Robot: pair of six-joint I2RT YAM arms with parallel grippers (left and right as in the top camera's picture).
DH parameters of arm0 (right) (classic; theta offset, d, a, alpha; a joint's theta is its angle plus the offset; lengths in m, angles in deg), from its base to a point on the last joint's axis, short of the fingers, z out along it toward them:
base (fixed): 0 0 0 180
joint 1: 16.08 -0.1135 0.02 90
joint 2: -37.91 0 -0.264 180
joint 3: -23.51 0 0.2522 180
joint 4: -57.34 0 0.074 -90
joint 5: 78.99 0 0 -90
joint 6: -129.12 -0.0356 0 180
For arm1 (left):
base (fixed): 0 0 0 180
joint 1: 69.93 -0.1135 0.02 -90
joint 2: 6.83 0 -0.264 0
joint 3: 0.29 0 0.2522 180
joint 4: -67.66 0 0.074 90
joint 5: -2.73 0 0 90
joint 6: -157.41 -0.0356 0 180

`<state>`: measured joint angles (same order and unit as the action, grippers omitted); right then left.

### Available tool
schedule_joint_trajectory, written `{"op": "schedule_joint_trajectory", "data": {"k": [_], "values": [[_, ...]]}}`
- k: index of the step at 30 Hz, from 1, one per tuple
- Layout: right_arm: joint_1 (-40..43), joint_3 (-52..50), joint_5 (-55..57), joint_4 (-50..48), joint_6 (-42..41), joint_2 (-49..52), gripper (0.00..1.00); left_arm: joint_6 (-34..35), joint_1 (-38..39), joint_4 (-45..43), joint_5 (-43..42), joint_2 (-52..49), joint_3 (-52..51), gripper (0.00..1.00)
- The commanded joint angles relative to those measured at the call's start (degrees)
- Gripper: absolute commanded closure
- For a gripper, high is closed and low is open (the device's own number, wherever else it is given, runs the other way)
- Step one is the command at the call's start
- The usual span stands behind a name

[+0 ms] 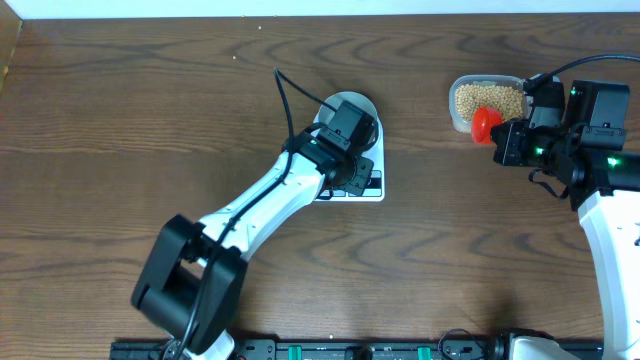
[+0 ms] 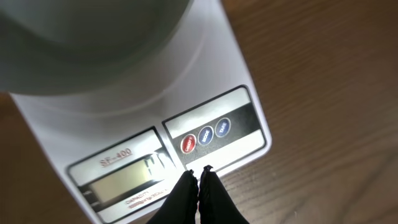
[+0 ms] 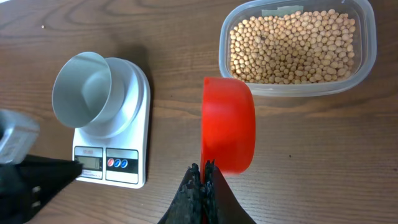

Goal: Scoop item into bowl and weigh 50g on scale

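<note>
Your left gripper (image 2: 199, 176) is pinched shut on nothing, tip just over the scale (image 2: 239, 68) between the display (image 2: 124, 182) and the buttons (image 2: 206, 135). Looks like a power/tare press. Line up on the correct button, come straight down, tap lightly, don't shove the scale. Confirm zero with the bowl (image 3: 84, 90) on. The bowl sits on the scale, empty. Your right gripper (image 3: 202, 177) is clamped on the red scoop (image 3: 228, 124), just beside the tub (image 3: 368, 56). The beans (image 3: 292, 46) are small, round, tan, loose, all in the tub I can see.
</note>
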<state>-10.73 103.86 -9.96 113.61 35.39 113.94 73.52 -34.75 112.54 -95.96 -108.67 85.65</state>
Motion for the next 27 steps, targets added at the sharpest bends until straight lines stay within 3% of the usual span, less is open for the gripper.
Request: {"op": "schedule_joint_trajectory", "data": {"k": [1, 11, 27], "values": [[0.2, 1.0, 0.1, -0.4, 1.0, 0.1, 0.99, -8.5, -1.2, 0.3, 0.4, 6.8, 0.2, 0.93], [0.2, 1.0, 0.1, -0.7, 1.0, 0.1, 0.99, -9.6, -7.0, 5.4, 2.3, 17.5, 0.2, 0.93], [0.2, 1.0, 0.1, -1.6, 1.1, 0.1, 0.99, -14.1, -9.1, 11.4, -0.1, 17.4, 0.0, 0.93]]}}
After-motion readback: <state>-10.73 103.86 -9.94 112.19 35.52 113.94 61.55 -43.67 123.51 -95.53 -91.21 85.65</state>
